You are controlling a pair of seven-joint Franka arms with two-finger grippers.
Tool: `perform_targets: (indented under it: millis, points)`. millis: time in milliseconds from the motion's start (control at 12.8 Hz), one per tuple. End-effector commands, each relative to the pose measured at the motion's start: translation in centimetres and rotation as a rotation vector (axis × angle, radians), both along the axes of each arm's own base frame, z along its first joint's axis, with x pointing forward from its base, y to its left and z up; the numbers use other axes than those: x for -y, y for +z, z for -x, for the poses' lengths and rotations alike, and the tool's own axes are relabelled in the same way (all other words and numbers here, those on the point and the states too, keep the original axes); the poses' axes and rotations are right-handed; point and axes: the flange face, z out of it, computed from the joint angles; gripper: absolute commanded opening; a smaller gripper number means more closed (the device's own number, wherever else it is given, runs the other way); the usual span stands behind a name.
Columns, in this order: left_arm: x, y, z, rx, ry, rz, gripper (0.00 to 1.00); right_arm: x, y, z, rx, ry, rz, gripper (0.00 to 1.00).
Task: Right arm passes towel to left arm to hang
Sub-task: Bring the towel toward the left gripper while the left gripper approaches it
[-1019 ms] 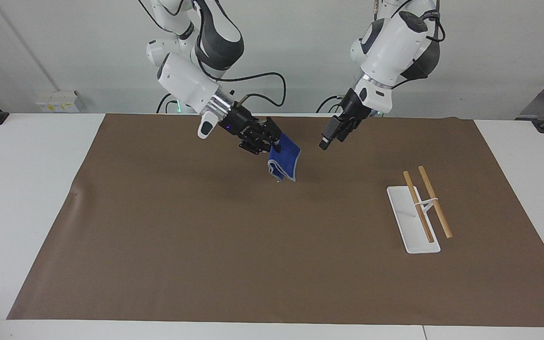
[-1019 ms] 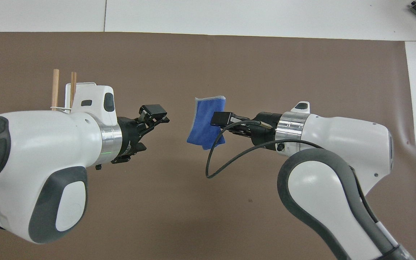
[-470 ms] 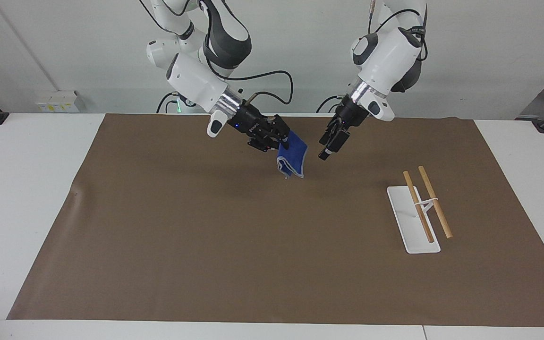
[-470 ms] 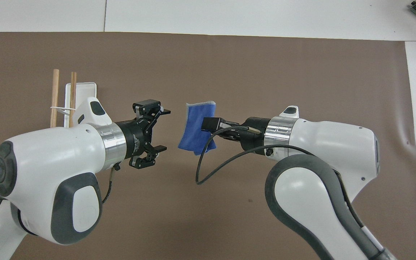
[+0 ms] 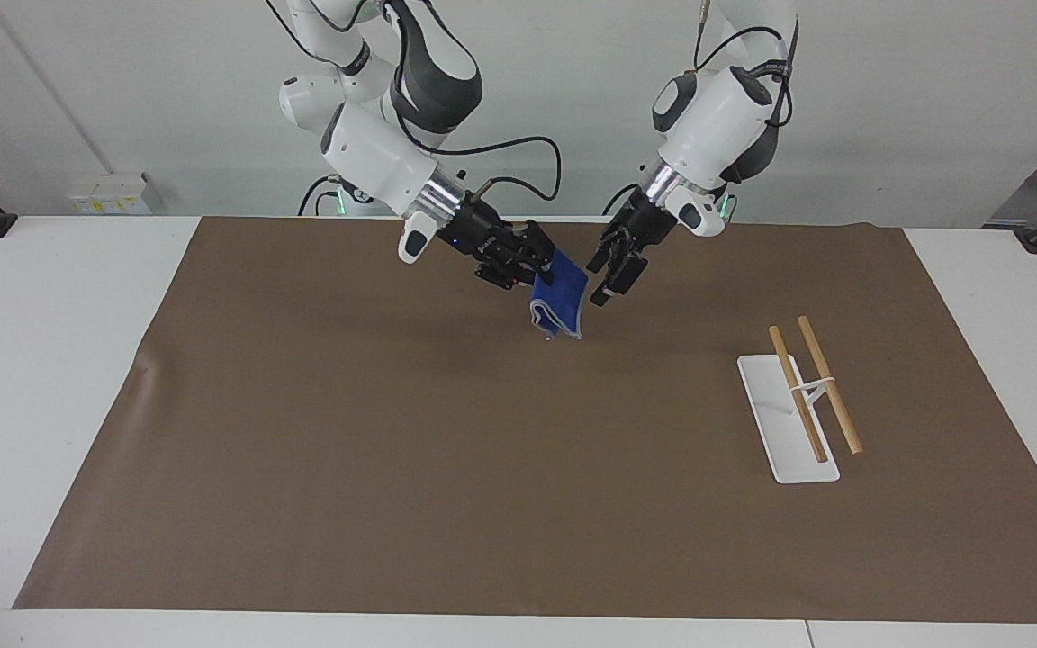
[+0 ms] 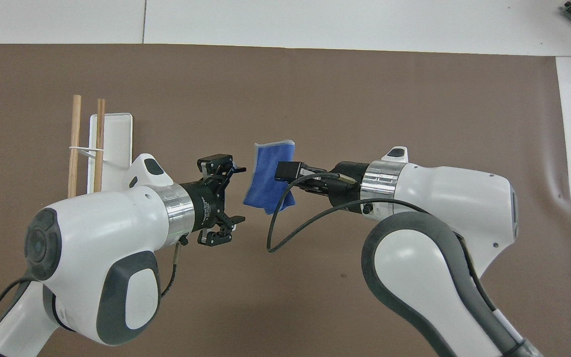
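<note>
The blue towel [image 5: 561, 304] [image 6: 265, 173] hangs folded in the air over the brown mat, near the robots' end. My right gripper [image 5: 540, 273] [image 6: 285, 172] is shut on the towel's upper part. My left gripper [image 5: 597, 281] [image 6: 239, 194] is open just beside the towel, level with it. Its fingertips point at the cloth across a small gap and nothing is between them. The rack's two wooden rods [image 5: 814, 385] [image 6: 86, 144] stand bare over a white base [image 5: 775, 423] [image 6: 114, 134] toward the left arm's end of the table.
A brown mat [image 5: 392, 450] [image 6: 365, 99] covers most of the white table [image 5: 32, 360]. A black cable [image 6: 278, 223] loops down from the right wrist close to the towel.
My left gripper has swung in toward the towel, closing most of the gap, and has stayed open. My right gripper carried the towel a little toward the left arm, then held still.
</note>
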Motion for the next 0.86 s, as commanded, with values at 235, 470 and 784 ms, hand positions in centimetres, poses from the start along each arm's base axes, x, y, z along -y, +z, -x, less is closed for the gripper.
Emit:
perform_targets:
  millis: [235, 470, 784]
  points:
    - [1.9, -0.2, 2.0, -0.073, 0.076, 0.041, 1.00, -0.3, 0.1, -0.2, -0.010, -0.028, -0.022, 0.00]
    - [1.7, 0.1, 1.5, -0.049, 0.122, 0.062, 1.00, -0.3, 0.5, -0.1, -0.005, -0.029, -0.024, 0.00]
    - [0.9, 0.5, 0.0, 0.030, 0.198, 0.095, 1.00, -0.3, 0.6, -0.1, -0.002, -0.029, -0.025, 0.00]
